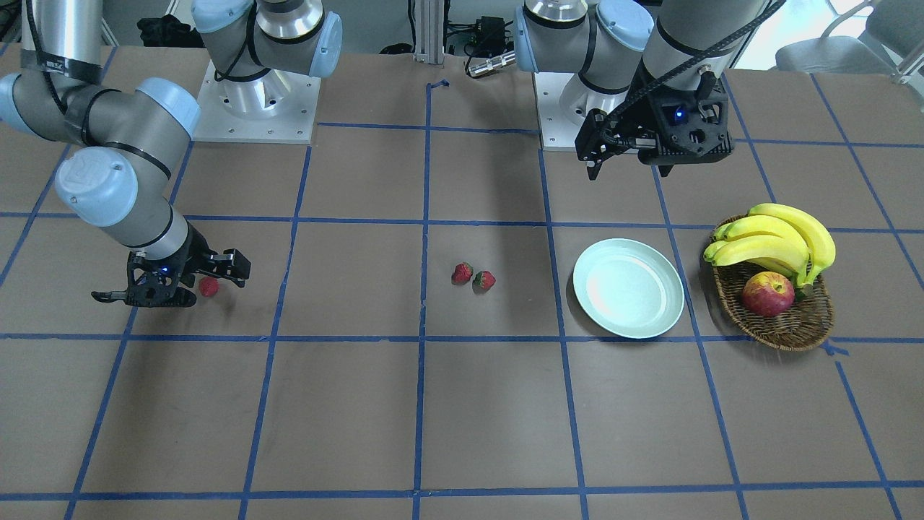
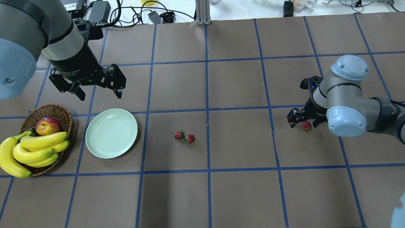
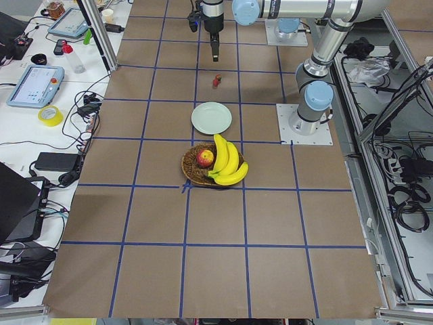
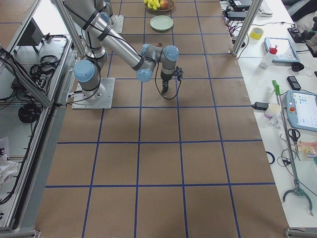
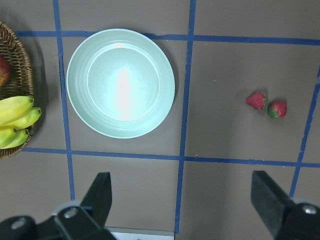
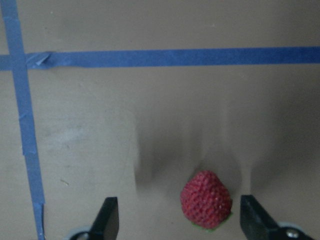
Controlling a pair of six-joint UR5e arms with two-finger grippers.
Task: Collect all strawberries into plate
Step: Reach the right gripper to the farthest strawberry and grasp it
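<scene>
Read on the overhead view, the only writing is white lettering on the black collar above the left gripper, too small to make out. The table is covered in matt brown sheet, divided into squares by blue tape.

At the far left sits an oval brown wicker basket, coarsely woven. It holds a bunch of smooth yellow bananas and, at 12 o'clock of them, a glossy red-yellow apple.

The left gripper hangs above the table at 11 o'clock of the plate, its two black fingers spread wide with nothing between them.

The plate lies just at 3 o'clock of the basket, apart from it. It is round, shallow, pale mint green with a plain smooth rim, and nothing is in it.

At 3 o'clock of the plate, well apart from it, a pair of strawberries lies on the table, side by side and touching or nearly so, red and pitted, with green caps.

Far out at 3 o'clock, the right gripper is low at the table with its fingers wide apart. The third strawberry lies between them on the brown sheet. In the wrist view, a gap shows on either side and its tip points to 12 o'clock.
</scene>
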